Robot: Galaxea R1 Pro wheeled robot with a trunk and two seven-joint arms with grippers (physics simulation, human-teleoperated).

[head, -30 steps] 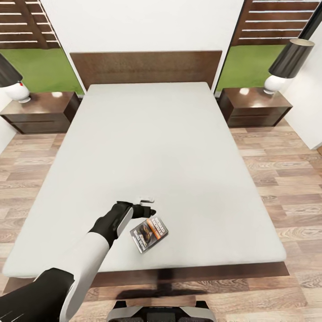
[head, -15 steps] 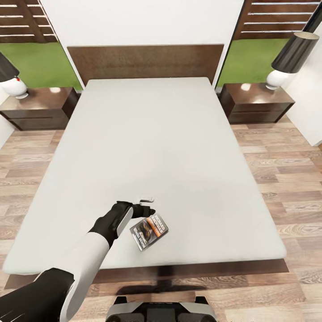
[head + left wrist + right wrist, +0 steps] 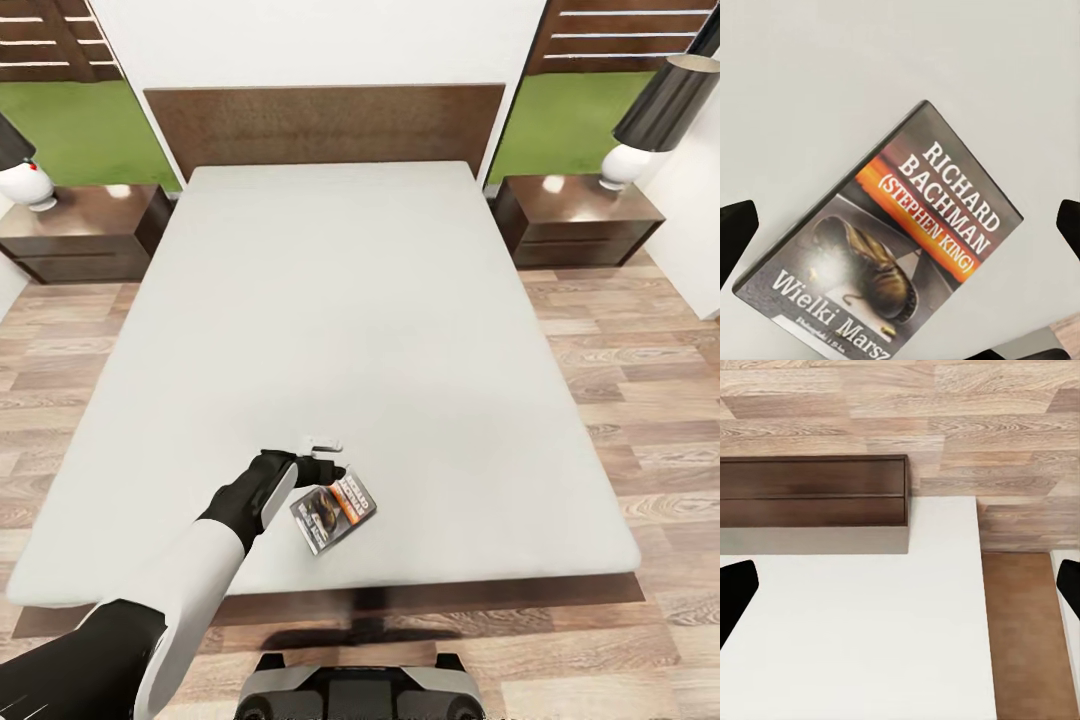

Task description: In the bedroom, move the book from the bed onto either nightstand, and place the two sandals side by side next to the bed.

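The book [image 3: 335, 512] lies flat near the foot end of the bed [image 3: 330, 300], its dark cover with the orange band facing up. My left gripper [image 3: 328, 457] hovers open just beyond the book's far edge, above the pale mattress. In the left wrist view the book [image 3: 907, 255] sits between the two black fingertips [image 3: 736, 232], untouched by either. My right gripper [image 3: 900, 585] is open with nothing between its fingers, over a white surface. One nightstand [image 3: 85, 225] stands left of the headboard and the other nightstand [image 3: 580, 215] right of it. The sandals are out of view.
A lamp with a black shade stands on each nightstand, the left lamp [image 3: 25, 180] and the right lamp [image 3: 640, 140]. Wood-plank floor [image 3: 640, 400] runs along both sides of the bed. The right wrist view has a dark wooden frame edge [image 3: 814, 491] and floor planks.
The head camera has shifted, so the bed and headboard sit a little higher and larger in the picture. The left gripper and the book have come a little nearer to each other.
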